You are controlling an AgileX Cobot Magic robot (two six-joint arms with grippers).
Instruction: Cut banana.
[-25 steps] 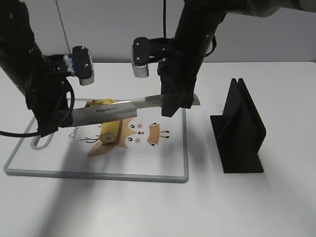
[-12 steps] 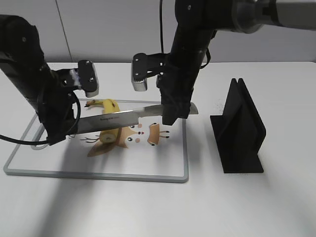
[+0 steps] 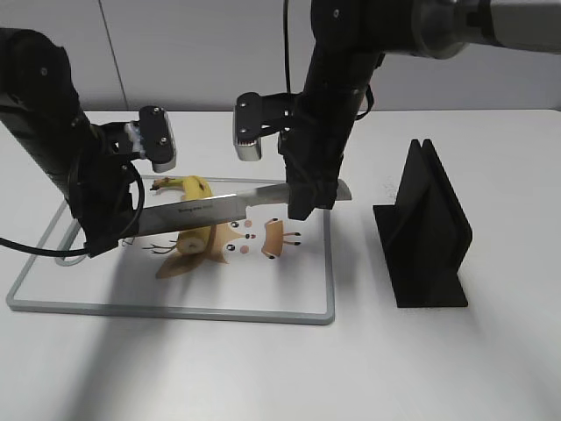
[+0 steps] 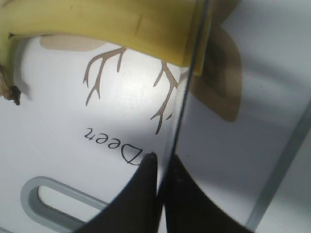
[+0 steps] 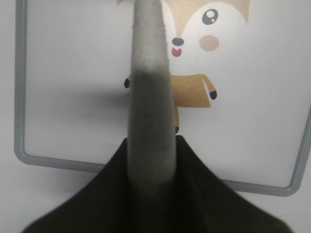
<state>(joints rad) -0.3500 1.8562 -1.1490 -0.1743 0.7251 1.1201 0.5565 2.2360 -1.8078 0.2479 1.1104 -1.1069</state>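
Observation:
The yellow banana (image 3: pixel 196 187) lies on the white cutting board (image 3: pixel 175 312), over its deer print, with the blunt cut end toward the front. A long steel knife (image 3: pixel 219 207) hangs level across the banana. My left gripper (image 3: pixel 109 231) is shut on the blade's tip end. My right gripper (image 3: pixel 303 198) is shut on the grey handle. In the left wrist view the jaws (image 4: pixel 163 158) pinch the thin blade (image 4: pixel 187 97), which crosses the banana (image 4: pixel 97 22) near one end. In the right wrist view the jaws (image 5: pixel 150 143) clamp the handle (image 5: pixel 148 73). I cannot tell whether the blade touches the banana.
A black knife stand (image 3: pixel 428 230) stands on the table right of the board. The board has a grey raised rim and a handle slot (image 4: pixel 36 194) at its left end. Both wrist cameras hang above the board's back edge.
Over the last second the left arm shifted right and the knife came down a little over the banana. In the last half second almost nothing moved.

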